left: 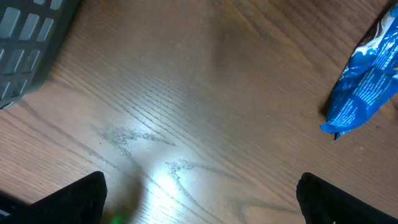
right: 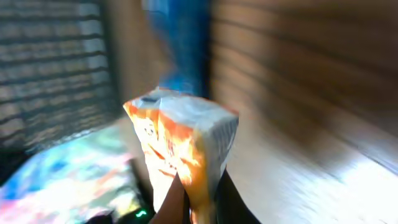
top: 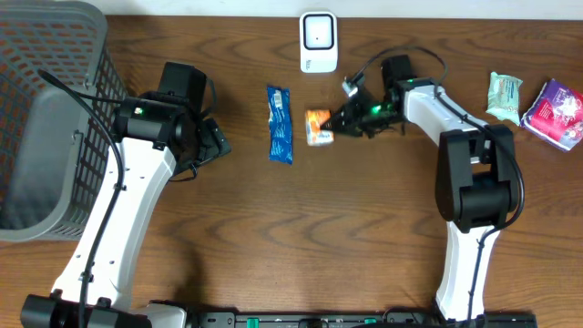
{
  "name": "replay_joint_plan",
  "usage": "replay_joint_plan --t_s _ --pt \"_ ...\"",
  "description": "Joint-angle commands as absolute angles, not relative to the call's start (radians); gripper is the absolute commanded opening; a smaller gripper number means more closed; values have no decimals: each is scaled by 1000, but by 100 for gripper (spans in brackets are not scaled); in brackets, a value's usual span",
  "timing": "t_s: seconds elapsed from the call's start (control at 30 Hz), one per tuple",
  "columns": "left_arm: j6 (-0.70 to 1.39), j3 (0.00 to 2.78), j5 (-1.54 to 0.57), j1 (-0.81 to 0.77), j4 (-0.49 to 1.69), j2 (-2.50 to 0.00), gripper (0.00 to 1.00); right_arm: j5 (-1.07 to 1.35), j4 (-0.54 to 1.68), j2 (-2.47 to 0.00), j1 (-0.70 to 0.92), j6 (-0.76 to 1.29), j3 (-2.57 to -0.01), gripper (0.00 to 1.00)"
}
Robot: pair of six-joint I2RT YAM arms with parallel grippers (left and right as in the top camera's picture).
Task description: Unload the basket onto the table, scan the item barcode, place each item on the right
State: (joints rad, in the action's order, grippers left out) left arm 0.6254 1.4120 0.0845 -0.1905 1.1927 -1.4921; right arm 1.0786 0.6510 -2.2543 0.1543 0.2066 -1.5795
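Observation:
A small orange and white packet (top: 318, 126) is pinched at its right end by my right gripper (top: 336, 121), below the white barcode scanner (top: 318, 41) at the table's back edge. In the blurred right wrist view the packet (right: 183, 140) stands up from the shut right gripper (right: 194, 202). A blue packet (top: 280, 123) lies just left of the orange one. My left gripper (top: 217, 141) sits further left, open, with bare wood between its fingers. The left wrist view shows the left gripper (left: 202, 205) wide apart and the blue packet (left: 367, 78) at the right edge.
A grey mesh basket (top: 46, 118) fills the left end of the table, and its corner (left: 28, 43) shows in the left wrist view. A pale green packet (top: 504, 96) and a purple packet (top: 557, 111) lie at the far right.

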Motion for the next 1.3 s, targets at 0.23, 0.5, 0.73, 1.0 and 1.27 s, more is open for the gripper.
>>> replay_joint_plan --t_s 0.23,0.5,0.73,1.0,1.27 --pt "630 1411 91 -186 1196 -1494 98 1562 331 -2260 49 409 -1583 1" --pt "630 1411 91 -186 1196 -1494 98 1562 100 -2260 31 594 -1583 1" --pt "630 1411 91 -186 1196 -1494 98 1546 -34 -2260 48 647 -1583 1" --pt "630 1411 90 -186 1196 -1494 98 1140 -368 -2246 110 917 -1672 2" --pt "630 1411 91 -186 1196 -1494 98 570 186 -2246 150 561 -1908 1"
